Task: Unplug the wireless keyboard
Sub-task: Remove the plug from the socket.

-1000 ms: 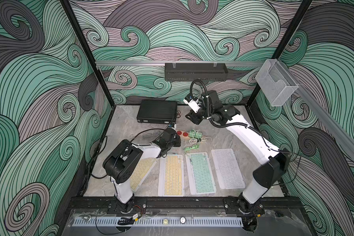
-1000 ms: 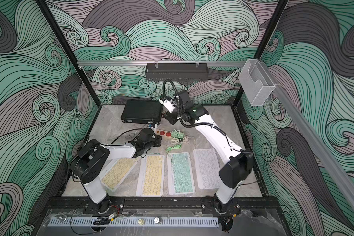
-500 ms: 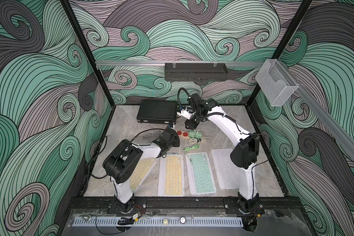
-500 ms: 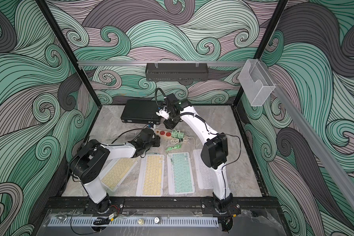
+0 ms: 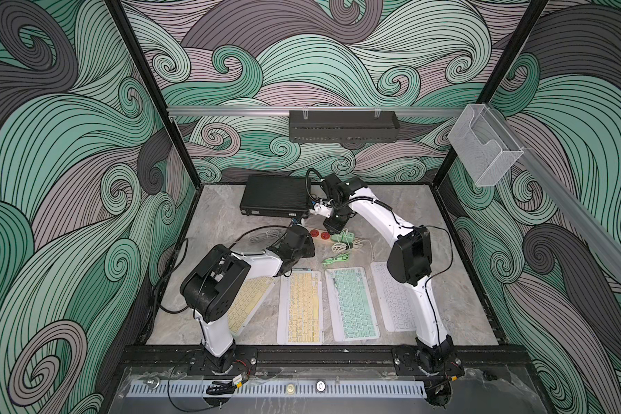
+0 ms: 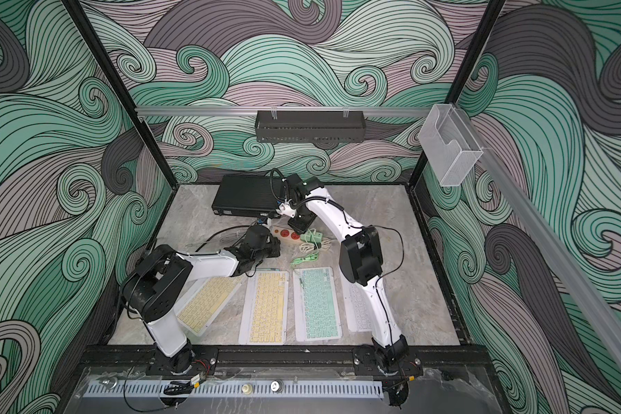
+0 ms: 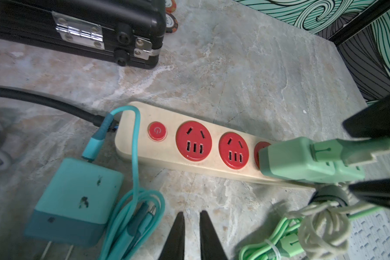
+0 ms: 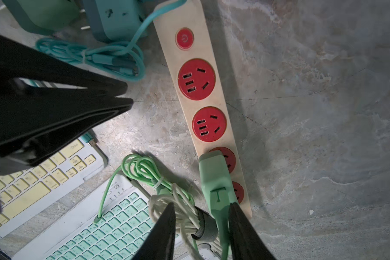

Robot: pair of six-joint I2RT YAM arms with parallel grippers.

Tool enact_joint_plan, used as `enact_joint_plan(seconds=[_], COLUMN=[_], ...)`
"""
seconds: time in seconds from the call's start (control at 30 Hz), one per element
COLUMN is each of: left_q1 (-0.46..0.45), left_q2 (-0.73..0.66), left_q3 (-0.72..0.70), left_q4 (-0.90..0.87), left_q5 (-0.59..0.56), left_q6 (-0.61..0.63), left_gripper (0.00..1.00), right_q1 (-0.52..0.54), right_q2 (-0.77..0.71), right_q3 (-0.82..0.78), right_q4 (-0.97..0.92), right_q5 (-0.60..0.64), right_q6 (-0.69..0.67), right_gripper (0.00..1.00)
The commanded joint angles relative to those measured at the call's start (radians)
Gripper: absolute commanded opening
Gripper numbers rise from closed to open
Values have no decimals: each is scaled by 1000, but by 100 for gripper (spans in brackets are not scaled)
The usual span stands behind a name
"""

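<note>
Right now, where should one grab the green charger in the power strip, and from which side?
Probably its blocky body, across the two flat sides, coming from above. The green charger stands up out of the power strip, so those faces are bare and a straight lift suits it.

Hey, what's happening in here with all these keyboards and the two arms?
Two robot arms are working at a power strip. The right gripper has its fingers either side of the green charger, which is plugged into the strip; its cable runs to the green keyboard. The left gripper hovers beside the strip, nearly closed and empty, by a teal charger lying unplugged.
</note>
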Motion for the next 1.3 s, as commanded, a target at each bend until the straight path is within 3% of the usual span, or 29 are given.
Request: enact_joint_plan(seconds=[0.0, 0.63, 1.0, 1.27], left_q1=[14, 20, 22, 23], left_q2=[-13, -9, -8, -3], left_q3=[13, 9, 10, 11], left_q4=[1, 12, 14, 20], left_q5=[-18, -13, -10, -6], left_q6=[-23, -31, -30, -32], left_gripper=[16, 16, 16, 16], right_q1=[3, 15, 26, 26], right_q2=[20, 75, 139, 101], right_q3=[24, 25, 85, 63], right_q4=[-64, -90, -89, -50], right_q5=[-11, -11, 128, 113], right_q6=[-47, -95, -45, -55], right_gripper=[41, 42, 49, 51])
